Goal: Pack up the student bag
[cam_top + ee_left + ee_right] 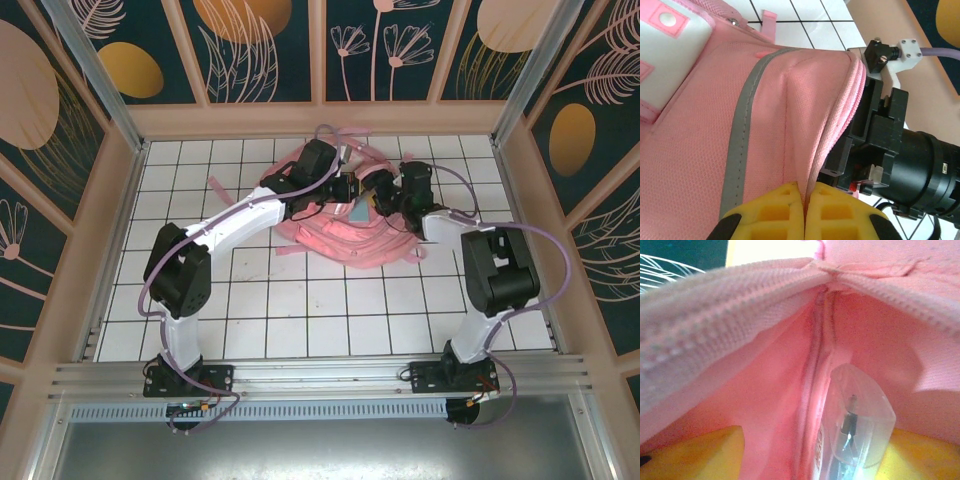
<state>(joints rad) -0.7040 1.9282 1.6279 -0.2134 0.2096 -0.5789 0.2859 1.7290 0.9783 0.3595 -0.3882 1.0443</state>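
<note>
the left gripper (pixel 805 212) is pressed together on a fold of the student bag (pixel 775 125) beside its zip. the right gripper (pixel 805 462) is seen inside the opened mouth, fingers apart, 1 clear case (pixel 860 415) just beside a finger. the bag lies at the far middle of the table (pixel 300 310). packing is judged partly done; withdrawing and zipping are not yet done.

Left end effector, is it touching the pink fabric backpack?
Touching. Left wrist view: the left end effector pinches a fold of the pink fabric backpack.
</note>
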